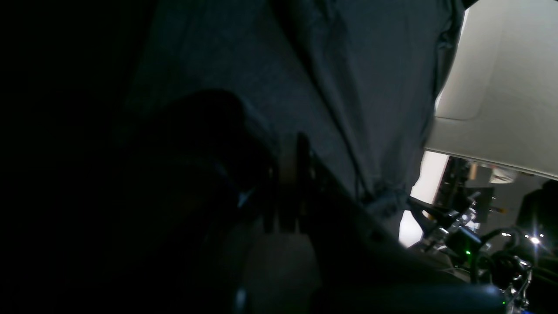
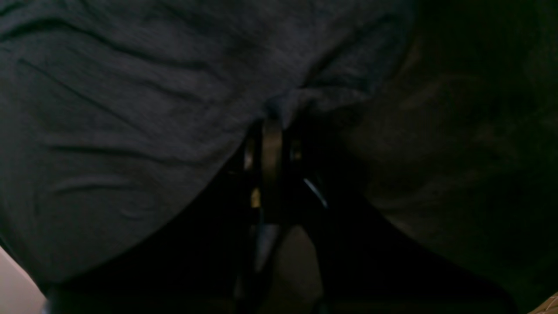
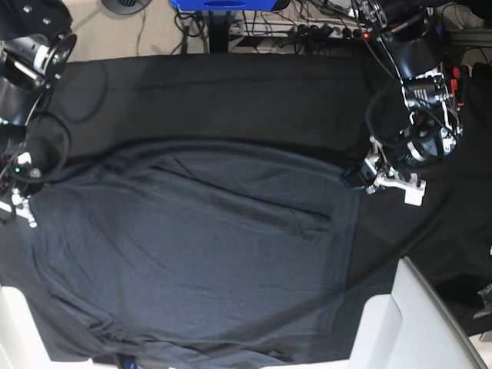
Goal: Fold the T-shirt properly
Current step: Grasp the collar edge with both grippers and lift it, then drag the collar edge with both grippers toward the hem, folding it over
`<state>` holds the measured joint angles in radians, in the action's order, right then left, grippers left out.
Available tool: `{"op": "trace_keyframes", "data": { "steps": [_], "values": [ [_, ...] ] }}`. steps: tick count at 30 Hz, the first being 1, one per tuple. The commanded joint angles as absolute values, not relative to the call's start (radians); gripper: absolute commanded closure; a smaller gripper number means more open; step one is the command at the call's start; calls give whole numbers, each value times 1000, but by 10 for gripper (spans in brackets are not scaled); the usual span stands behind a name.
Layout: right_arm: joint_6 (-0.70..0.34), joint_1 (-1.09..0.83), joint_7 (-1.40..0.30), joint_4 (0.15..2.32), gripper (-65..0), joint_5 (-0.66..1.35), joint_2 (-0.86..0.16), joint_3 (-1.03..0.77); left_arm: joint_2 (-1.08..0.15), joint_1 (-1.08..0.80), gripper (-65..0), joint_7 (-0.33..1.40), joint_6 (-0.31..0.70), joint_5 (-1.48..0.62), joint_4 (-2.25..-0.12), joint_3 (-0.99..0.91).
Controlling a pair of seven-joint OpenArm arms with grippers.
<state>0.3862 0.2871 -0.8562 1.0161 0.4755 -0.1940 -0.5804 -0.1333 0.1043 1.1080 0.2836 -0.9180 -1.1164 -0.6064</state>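
Note:
The dark charcoal T-shirt [image 3: 200,246] lies spread wide over the black tablecloth [image 3: 231,92], with creases across its middle. At the shirt's right edge in the base view, my left gripper [image 3: 356,175] is shut on the fabric; in the left wrist view its fingers [image 1: 287,165] pinch the shirt [image 1: 370,87], which drapes away above them. At the shirt's left edge my right gripper [image 3: 29,201] is shut on it as well. Up close in the right wrist view, that gripper [image 2: 272,124] bites a bunched fold of the shirt [image 2: 109,109].
White panels [image 3: 419,323] stand at the table's near right corner and another white panel [image 3: 15,323] at the near left. Cables and a power strip [image 3: 307,31] lie beyond the far edge. A blue object [image 3: 219,4] sits at the top centre.

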Motion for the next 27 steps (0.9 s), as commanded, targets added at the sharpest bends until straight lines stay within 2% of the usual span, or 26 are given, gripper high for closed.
{"op": "trace_keyframes", "data": {
  "steps": [1,10,17,21,27],
  "values": [
    [392,317,-839,1021,0,486,-211,-581,-147,127,0,1102,286,-940,-1122,-610],
    [387,380,-803,889,0,484,-251,-575,-159,193,0,1101,286,-940,-1061,-608],
    [387,409,-803,883,0,483,-268,-572,-159,226,0,1101,286,-934,-1058,-608],
    [387,432,-802,865,0,484,-275,-489,-159,240,0,1101,286,-932,-1056,-608],
    [386,452,-754,788,0,484,-275,-473,-159,240,0,1096,262,-932,-1056,-608]
  ]
}}
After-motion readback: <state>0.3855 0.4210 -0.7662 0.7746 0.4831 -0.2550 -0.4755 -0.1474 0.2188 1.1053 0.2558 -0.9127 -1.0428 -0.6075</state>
